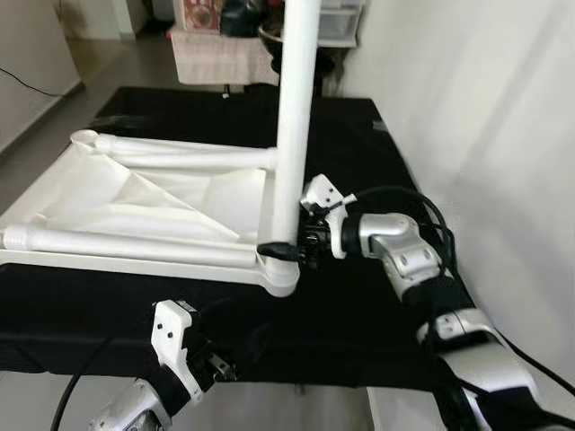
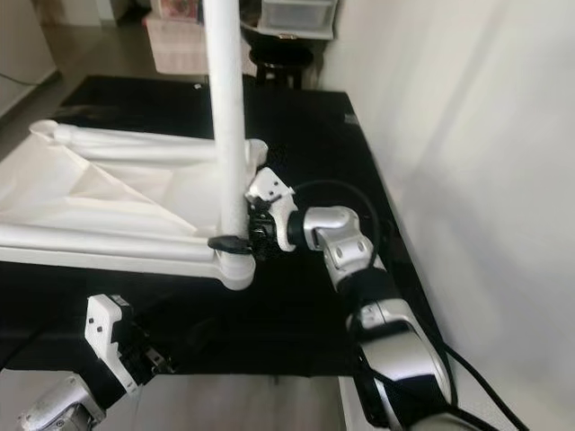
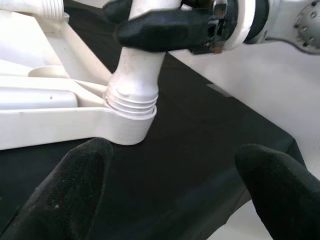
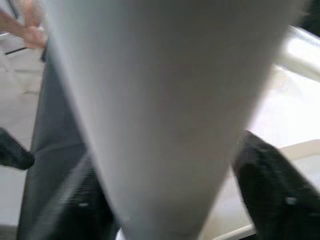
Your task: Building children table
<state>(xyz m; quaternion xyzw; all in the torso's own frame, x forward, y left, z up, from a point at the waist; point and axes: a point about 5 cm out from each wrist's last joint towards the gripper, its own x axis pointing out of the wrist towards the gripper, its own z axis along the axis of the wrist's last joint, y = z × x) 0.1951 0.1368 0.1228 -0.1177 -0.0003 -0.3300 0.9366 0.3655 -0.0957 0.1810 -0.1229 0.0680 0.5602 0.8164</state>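
Nearest the camera, the left gripper (image 1: 225,364) hung low at the near edge of a black mat (image 1: 359,305), its two black fingers (image 3: 75,185) spread wide apart and holding nothing. Just beyond it, across a strip of bare mat, lay the near corner of an upturned white table top (image 1: 135,202). A white table leg (image 1: 296,117) stood upright in the threaded socket (image 3: 132,102) at that corner.

The right gripper (image 1: 283,250) reached in from the right side and was clamped around the foot of this upright leg, just above the socket, with one black finger on each side of the tube. In the right wrist view the leg (image 4: 165,115) was close and blurred between the two fingers (image 4: 270,180).

To the left of the clamped gripper, two more white legs (image 1: 180,153) lay flat along the upturned top, one along its near edge and one along its far edge. A white wall (image 1: 485,108) rose just to the right of the right arm. Farther off, past the mat, stood a piece of furniture under a pale cloth (image 1: 220,58).
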